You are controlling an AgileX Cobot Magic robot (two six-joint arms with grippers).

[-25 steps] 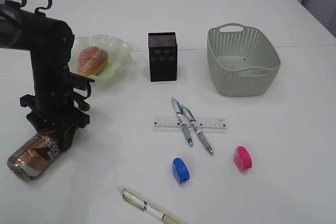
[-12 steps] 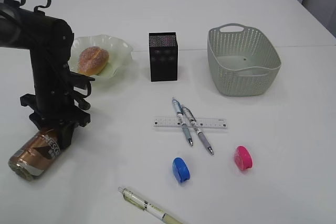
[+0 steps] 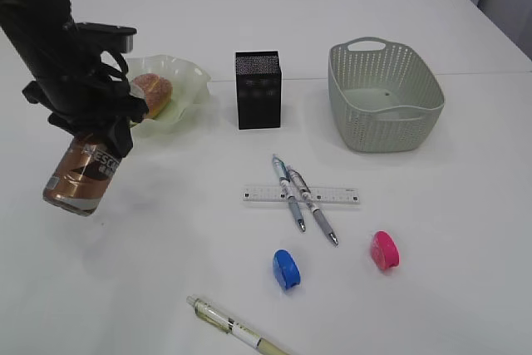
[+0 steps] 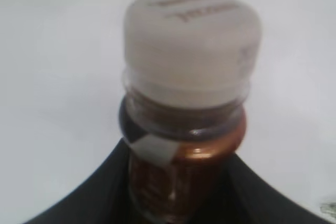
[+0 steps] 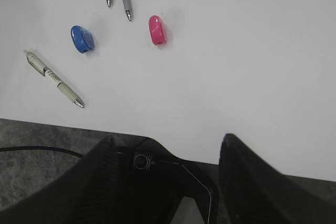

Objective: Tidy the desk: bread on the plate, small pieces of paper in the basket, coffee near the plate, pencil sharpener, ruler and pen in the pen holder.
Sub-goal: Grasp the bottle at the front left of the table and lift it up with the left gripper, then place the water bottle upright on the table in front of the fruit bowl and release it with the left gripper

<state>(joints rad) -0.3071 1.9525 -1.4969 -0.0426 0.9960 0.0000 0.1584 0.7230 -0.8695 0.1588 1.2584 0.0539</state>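
Observation:
My left gripper [image 3: 104, 126] is shut on a brown coffee bottle [image 3: 83, 174] with a white cap and holds it tilted above the table, just left of the plate [image 3: 187, 81]. The bread [image 3: 152, 91] lies on the plate. In the left wrist view the bottle [image 4: 189, 93] fills the frame between the jaws of the gripper [image 4: 181, 182]. The ruler [image 3: 342, 196], two pens [image 3: 288, 192], a blue sharpener [image 3: 285, 268], a pink sharpener [image 3: 384, 249] and a third pen [image 3: 237, 332] lie on the table. My right gripper [image 5: 168, 148] is open and empty at the table's front edge. No paper pieces show.
The black pen holder [image 3: 258, 89] stands at centre back and the grey basket [image 3: 384, 97] at back right. The right wrist view shows the blue sharpener [image 5: 82, 39], pink sharpener [image 5: 157, 29] and pen [image 5: 54, 78], with grey floor below the table edge.
My left gripper has lifted the coffee bottle off the table and carried it up and toward the plate. The bottle now hangs more upright.

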